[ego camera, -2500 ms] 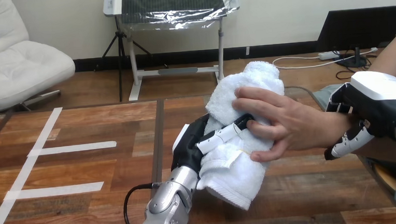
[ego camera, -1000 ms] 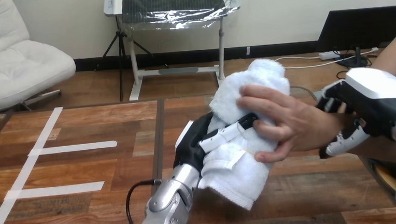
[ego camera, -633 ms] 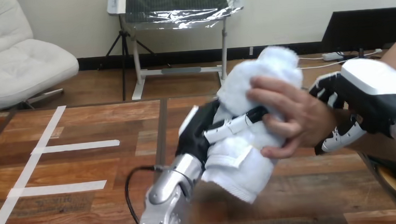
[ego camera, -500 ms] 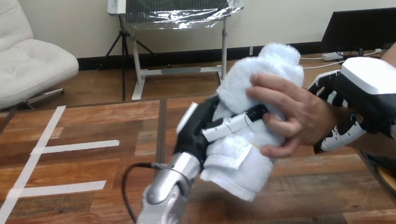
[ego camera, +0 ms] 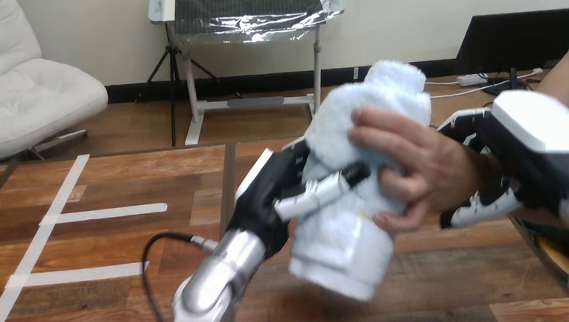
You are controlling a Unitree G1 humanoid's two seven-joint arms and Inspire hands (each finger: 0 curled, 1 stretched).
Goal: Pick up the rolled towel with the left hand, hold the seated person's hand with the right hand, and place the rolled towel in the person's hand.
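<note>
- Above the right half of the desk point(ego camera: 126, 309), your rolled towel point(ego camera: 342, 236) rides higher and more upright than 2.5 s ago, clear of the wood.
- Your left hand point(ego camera: 279, 187) still has its fingers curled round the towel's middle, and its forearm has swung out leftward.
- As before, the person's hand point(ego camera: 416, 168) grips the towel's right side, beside your left thumb tip.
- Your right hand point(ego camera: 523, 146) has crept slightly left. Its fingers are held open beside the person's wrist.
- Brown wood planks lie below, with white tape strips point(ego camera: 105, 212) at the left, well apart from the hands.
</note>
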